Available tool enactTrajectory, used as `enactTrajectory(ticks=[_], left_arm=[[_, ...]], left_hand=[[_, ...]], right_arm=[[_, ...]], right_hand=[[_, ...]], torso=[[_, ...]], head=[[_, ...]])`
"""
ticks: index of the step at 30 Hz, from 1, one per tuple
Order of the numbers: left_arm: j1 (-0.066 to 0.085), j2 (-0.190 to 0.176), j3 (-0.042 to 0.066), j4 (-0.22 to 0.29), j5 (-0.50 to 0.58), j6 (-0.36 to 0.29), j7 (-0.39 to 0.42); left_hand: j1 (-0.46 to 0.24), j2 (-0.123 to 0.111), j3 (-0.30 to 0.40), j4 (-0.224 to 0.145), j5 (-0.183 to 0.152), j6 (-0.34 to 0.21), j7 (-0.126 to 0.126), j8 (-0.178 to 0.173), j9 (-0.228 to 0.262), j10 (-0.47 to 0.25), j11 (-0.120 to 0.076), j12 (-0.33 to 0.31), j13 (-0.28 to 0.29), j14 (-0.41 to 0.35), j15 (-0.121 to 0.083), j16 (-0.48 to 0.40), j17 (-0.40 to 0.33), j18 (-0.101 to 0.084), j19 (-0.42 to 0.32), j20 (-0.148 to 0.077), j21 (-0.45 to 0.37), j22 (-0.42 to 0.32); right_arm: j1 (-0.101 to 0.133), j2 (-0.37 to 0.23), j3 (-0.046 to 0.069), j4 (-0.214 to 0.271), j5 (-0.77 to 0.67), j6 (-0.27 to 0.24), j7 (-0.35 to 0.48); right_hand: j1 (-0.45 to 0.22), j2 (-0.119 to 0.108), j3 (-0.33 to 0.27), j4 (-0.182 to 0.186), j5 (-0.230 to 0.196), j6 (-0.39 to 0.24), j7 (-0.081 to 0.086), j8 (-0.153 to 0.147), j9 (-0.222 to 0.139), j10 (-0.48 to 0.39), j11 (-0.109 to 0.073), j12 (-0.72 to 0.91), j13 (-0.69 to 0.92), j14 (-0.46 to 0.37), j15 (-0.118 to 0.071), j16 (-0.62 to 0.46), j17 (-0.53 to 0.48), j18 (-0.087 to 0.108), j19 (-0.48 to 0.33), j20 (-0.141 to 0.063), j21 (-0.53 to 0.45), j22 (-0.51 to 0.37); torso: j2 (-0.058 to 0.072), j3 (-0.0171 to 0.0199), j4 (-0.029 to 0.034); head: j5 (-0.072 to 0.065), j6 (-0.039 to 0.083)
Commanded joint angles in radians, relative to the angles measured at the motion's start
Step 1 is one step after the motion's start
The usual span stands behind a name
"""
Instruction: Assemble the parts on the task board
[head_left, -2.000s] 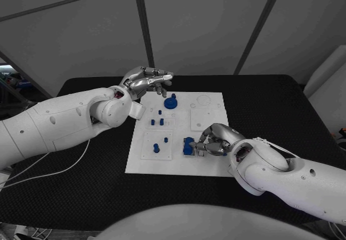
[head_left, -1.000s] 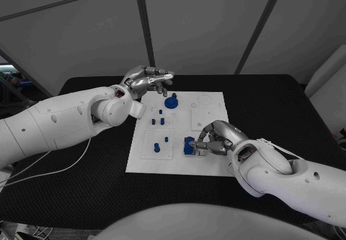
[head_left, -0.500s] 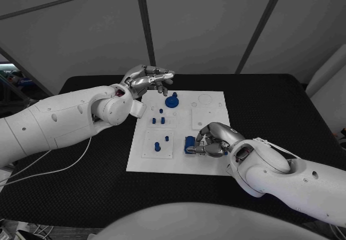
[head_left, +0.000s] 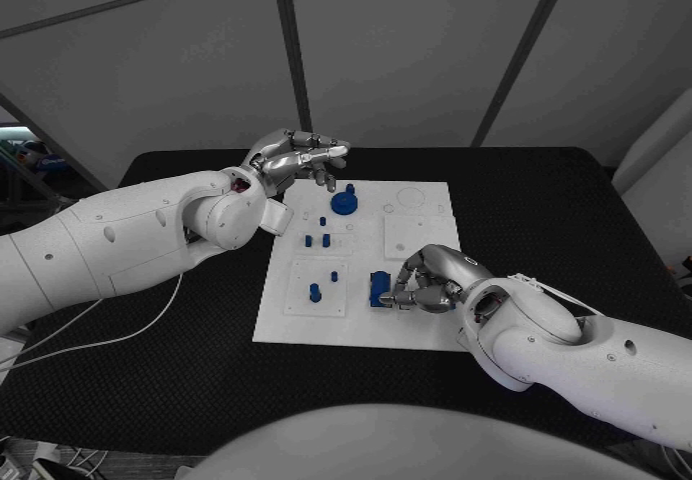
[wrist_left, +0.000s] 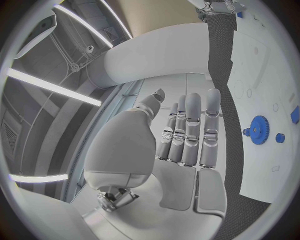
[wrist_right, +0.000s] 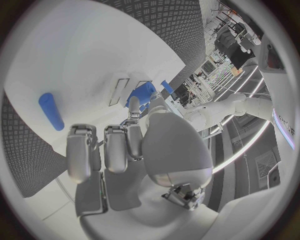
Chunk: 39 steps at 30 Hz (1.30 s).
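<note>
The white task board lies in the middle of the black table. My right hand is low over its near middle, with the thumb tip against the side of a blue block that stands on the board. The right wrist view shows this block just past the curled fingers. My left hand hovers above the board's far left corner and holds nothing. Its fingers lie straight, side by side. A blue gear sits on the board just below that hand, and the left wrist view shows the gear too.
Small blue pegs stand in the board's left middle, and two more pegs stand in the near-left plate. One blue peg appears beside my right fingers. A white cable trails across the table at the left.
My right hand has stayed at the blue block, its fingers shifting slightly around it. My left hand has held still above the far left corner.
</note>
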Motion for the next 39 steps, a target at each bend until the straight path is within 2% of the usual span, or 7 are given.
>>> enactTrajectory(ticks=[1, 10, 16, 27, 29, 35, 39], left_arm=[[0.001, 0.0, 0.0, 0.0, 0.002, 0.013, 0.001], [0.001, -0.001, 0.0, 0.0, 0.002, 0.015, -0.001], [0.001, -0.001, -0.001, 0.0, 0.002, 0.016, -0.002], [0.001, -0.003, -0.002, 0.0, 0.002, 0.018, -0.001], [0.001, -0.003, -0.002, 0.0, 0.002, 0.019, 0.001], [0.001, -0.004, -0.002, 0.0, 0.002, 0.021, 0.005], [0.001, -0.004, -0.002, 0.0, 0.002, 0.022, 0.006]], left_hand=[[-0.002, 0.006, -0.004, 0.001, -0.003, -0.01, 0.001, 0.003, -0.001, -0.005, 0.0, 0.004, 0.002, -0.008, 0.0, 0.006, -0.001, 0.052, 0.006, -0.003, -0.004, -0.001], [-0.002, 0.007, -0.004, 0.002, -0.003, -0.01, 0.001, 0.003, -0.001, -0.006, 0.0, 0.005, 0.002, -0.009, 0.0, 0.007, -0.001, 0.051, 0.006, -0.003, -0.004, -0.001], [-0.002, 0.007, -0.004, 0.002, -0.003, -0.01, 0.001, 0.003, -0.001, -0.006, 0.0, 0.005, 0.002, -0.009, 0.0, 0.007, -0.001, 0.051, 0.006, -0.003, -0.004, -0.001], [-0.002, 0.007, -0.004, 0.002, -0.003, -0.01, 0.001, 0.003, -0.001, -0.006, 0.0, 0.005, 0.002, -0.009, 0.0, 0.007, -0.001, 0.051, 0.006, -0.003, -0.004, -0.001], [-0.004, 0.002, -0.011, 0.004, -0.005, -0.011, 0.001, 0.004, -0.001, -0.009, 0.0, 0.008, 0.002, -0.009, 0.001, 0.007, -0.002, 0.051, 0.007, -0.002, -0.006, -0.002], [-0.013, -0.004, -0.025, 0.01, -0.006, -0.012, 0.001, 0.006, -0.001, -0.012, 0.001, 0.014, 0.003, -0.01, 0.002, 0.008, -0.003, 0.051, 0.007, -0.001, -0.009, -0.003], [-0.013, -0.004, -0.025, 0.01, -0.006, -0.012, 0.001, 0.006, -0.001, -0.012, 0.001, 0.014, 0.003, -0.01, 0.002, 0.008, -0.003, 0.051, 0.007, -0.001, -0.009, -0.003]], right_arm=[[0.001, -0.003, 0.0, -0.001, -0.017, 0.008, -0.022], [0.001, -0.016, 0.0, -0.001, -0.023, 0.014, -0.023], [0.001, -0.017, 0.0, 0.001, -0.017, 0.032, -0.006], [0.001, -0.033, 0.0, 0.004, -0.004, 0.035, 0.018], [0.001, -0.044, -0.001, 0.009, -0.003, 0.027, 0.023], [0.001, -0.093, -0.001, 0.034, 0.014, -0.037, 0.07], [0.001, -0.15, -0.001, 0.054, 0.071, -0.089, 0.117]], right_hand=[[0.007, 0.014, 0.004, -0.005, -0.005, 0.006, 0.001, 0.007, 0.001, 0.008, -0.003, 0.001, 0.046, 0.066, -0.008, 0.003, 0.073, -0.014, 0.043, -0.006, 0.004, 0.18], [0.018, 0.019, 0.006, -0.011, -0.006, 0.005, -0.001, 0.007, 0.001, 0.008, -0.005, 0.001, 0.047, 0.066, -0.01, 0.003, 0.074, -0.014, 0.044, -0.007, 0.004, 0.181], [0.018, 0.011, -0.002, -0.015, -0.01, 0.003, 0.001, 0.007, 0.001, 0.007, -0.004, -0.001, 0.045, 0.065, -0.01, 0.002, 0.072, -0.014, 0.043, -0.007, 0.004, 0.18], [-0.033, -0.041, -0.051, 0.013, -0.043, -0.017, 0.013, 0.001, -0.001, -0.014, 0.007, -0.042, 0.016, 0.061, -0.001, -0.011, 0.054, -0.009, 0.029, -0.001, -0.009, 0.163], [-0.032, -0.043, -0.051, 0.014, -0.045, -0.02, 0.014, 0.0, -0.002, -0.016, 0.008, -0.047, 0.013, 0.06, -0.001, -0.012, 0.052, -0.008, 0.028, -0.001, -0.01, 0.161], [-0.001, -0.028, -0.038, 0.012, -0.013, -0.048, 0.027, -0.025, -0.014, -0.026, 0.018, -0.064, 0.001, 0.059, 0.007, -0.018, 0.044, -0.007, 0.024, 0.006, -0.015, 0.155], [0.042, 0.001, -0.026, 0.001, 0.051, -0.083, 0.046, -0.083, -0.041, -0.029, 0.033, -0.07, -0.002, 0.058, 0.018, -0.021, 0.041, -0.006, 0.021, 0.015, -0.018, 0.152]], torso=[[0.0, 0.0008, -0.0011], [0.0, 0.0006, -0.0014], [0.0, 0.0003, -0.0009], [0.0, -0.0006, -0.0013], [0.0, 0.0, -0.0024], [0.0, 0.0018, -0.0032], [-0.001, 0.0021, -0.0043]], head=[[0.0, -0.001], [-0.001, -0.002], [-0.001, -0.001], [-0.003, -0.005], [-0.003, -0.004], [-0.008, -0.002], [-0.012, 0.001]])
